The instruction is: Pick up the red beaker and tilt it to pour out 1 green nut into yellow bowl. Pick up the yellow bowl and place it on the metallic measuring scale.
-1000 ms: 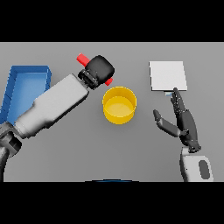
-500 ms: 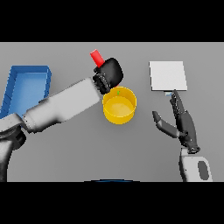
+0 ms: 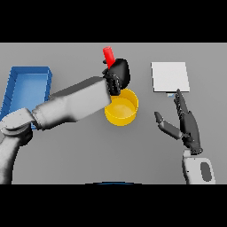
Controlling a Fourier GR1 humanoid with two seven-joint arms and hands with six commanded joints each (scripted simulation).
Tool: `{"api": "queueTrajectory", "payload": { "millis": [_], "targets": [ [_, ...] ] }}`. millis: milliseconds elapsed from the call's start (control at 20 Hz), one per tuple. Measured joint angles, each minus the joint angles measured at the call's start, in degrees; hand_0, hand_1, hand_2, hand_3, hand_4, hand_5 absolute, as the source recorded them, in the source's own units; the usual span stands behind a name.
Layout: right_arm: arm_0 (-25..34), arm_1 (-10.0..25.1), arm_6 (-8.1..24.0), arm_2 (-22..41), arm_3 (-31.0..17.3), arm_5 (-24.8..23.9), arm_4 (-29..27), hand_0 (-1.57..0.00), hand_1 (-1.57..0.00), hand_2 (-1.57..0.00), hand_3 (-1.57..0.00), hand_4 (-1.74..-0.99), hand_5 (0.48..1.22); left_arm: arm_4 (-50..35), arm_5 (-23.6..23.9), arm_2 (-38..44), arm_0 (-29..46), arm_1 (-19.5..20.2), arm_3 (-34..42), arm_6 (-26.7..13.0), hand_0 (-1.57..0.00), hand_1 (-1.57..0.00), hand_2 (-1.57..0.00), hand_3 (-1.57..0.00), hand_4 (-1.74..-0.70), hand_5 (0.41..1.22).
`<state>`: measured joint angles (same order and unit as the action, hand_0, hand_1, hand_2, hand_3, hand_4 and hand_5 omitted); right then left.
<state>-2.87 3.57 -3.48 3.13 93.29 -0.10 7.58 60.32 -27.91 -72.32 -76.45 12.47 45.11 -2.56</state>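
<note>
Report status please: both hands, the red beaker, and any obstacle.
Left hand shut on red beaker, held above yellow bowl. Right hand open, idle below metallic scale. No green nut visible. Nothing blocking bowl or scale.

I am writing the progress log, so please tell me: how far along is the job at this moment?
Done: the left hand has the red beaker picked up and holds it beside the far rim of the yellow bowl. In hand: the pour; no green nut shows in the bowl. Left: moving the bowl, which sits on the table, onto the metallic scale. The right hand waits open nearby.
</note>
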Motion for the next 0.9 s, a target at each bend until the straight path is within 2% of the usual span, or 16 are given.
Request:
{"api": "queueTrajectory", "payload": {
  "millis": [200, 300, 400, 450, 500, 550, 600, 650, 750, 850, 900],
  "targets": [
    [-0.16, 0.32, 2.04, 0.07, 0.93, -0.15, 0.22, 0.0, 0.0, 0.0, 0.0, -1.238, 0.584, -0.52, -0.63, -2.16, -1.68, 0.36, -0.03, 0.64, -1.57, -1.57, -1.57, -1.57, -1.74, 1.221],
    [-0.44, 0.17, 2.0, 0.12, 0.86, -0.05, 0.1, 0.0, 0.0, 0.0, 0.0, -1.233, 0.585, -0.58, 0.76, -2.66, -2.79, 0.15, -0.63, 0.07, -1.57, -1.57, -1.57, -1.57, -1.74, 1.221],
    [-0.41, 0.21, 0.95, 0.04, 0.5, 0.12, -0.03, 0.0, 0.0, 0.0, 0.0, -1.222, 0.59, -1.21, 1.01, -2.35, -5.04, 0.96, -1.27, -0.47, -1.57, -1.57, -1.57, -1.57, -1.74, 1.159],
    [-0.04, 0.07, 0.74, 0.05, 0.38, 0.02, -0.02, 0.0, 0.0, 0.0, 0.0, -1.219, 0.595, -2.15, 1.84, -1.37, -6.54, 1.76, -1.53, -0.44, -1.57, -1.57, -1.57, -1.57, -1.74, 1.171],
    [-0.22, 0.32, 0.14, -0.07, 0.69, 0.49, -0.52, 0.0, 0.0, 0.0, 0.0, -1.219, 0.601, -2.34, 2.73, -1.16, -7.51, 2.86, -1.75, -0.87, -1.57, -1.39, -1.38, -1.57, -1.69, 1.181],
    [-0.3, 0.12, -0.38, 0.49, 1.02, 0.32, 0.16, 0.0, 0.0, 0.0, 0.0, -1.222, 0.609, -3.02, 4.01, -0.16, -9.15, 3.47, -2.24, -0.48, -1.57, -1.27, -1.25, -1.57, -1.64, 1.189],
    [0.27, 0.25, 0.31, 0.1, 0.94, 0.56, -0.52, 0.0, 0.0, 0.0, 0.0, -1.224, 0.615, -2.6, 6.22, 0.38, -9.95, 3.74, -3.45, -0.88, -1.57, -1.33, -1.32, -1.36, -1.66, 1.196],
    [0.78, -0.14, 0.67, 0.16, -0.27, 0.98, -0.92, 0.0, 0.0, 0.0, 0.0, -1.231, 0.62, -2.34, 6.72, 1.63, -12.71, 4.86, -4.17, -1.02, -1.57, -1.38, -1.37, -1.21, -1.68, 1.201],
    [1.0, 0.44, -0.58, -0.45, -0.32, 1.27, -1.47, 0.0, 0.0, 0.0, 0.0, -1.246, 0.631, -2.64, 9.23, 3.78, -16.21, 6.58, -6.98, 1.14, -1.57, -1.45, -1.44, -1.34, -1.6, 1.208],
    [0.13, 0.2, -1.34, 0.11, 0.63, 1.79, -1.73, 0.0, 0.0, 0.0, 0.0, -1.266, 0.639, -5.27, 8.99, 8.11, -20.23, 8.86, -11.01, -0.21, -1.57, -1.49, -1.49, -1.42, -1.55, 1.213],
    [0.43, 0.33, -0.56, 0.29, 0.43, 1.63, -1.24, 0.0, 0.0, 0.0, 0.0, -1.274, 0.642, -7.25, 8.73, 10.51, -21.5, 9.51, -13.21, -1.27, -1.57, -1.51, -1.5, -1.45, -1.54, 1.214]
  ]
}}
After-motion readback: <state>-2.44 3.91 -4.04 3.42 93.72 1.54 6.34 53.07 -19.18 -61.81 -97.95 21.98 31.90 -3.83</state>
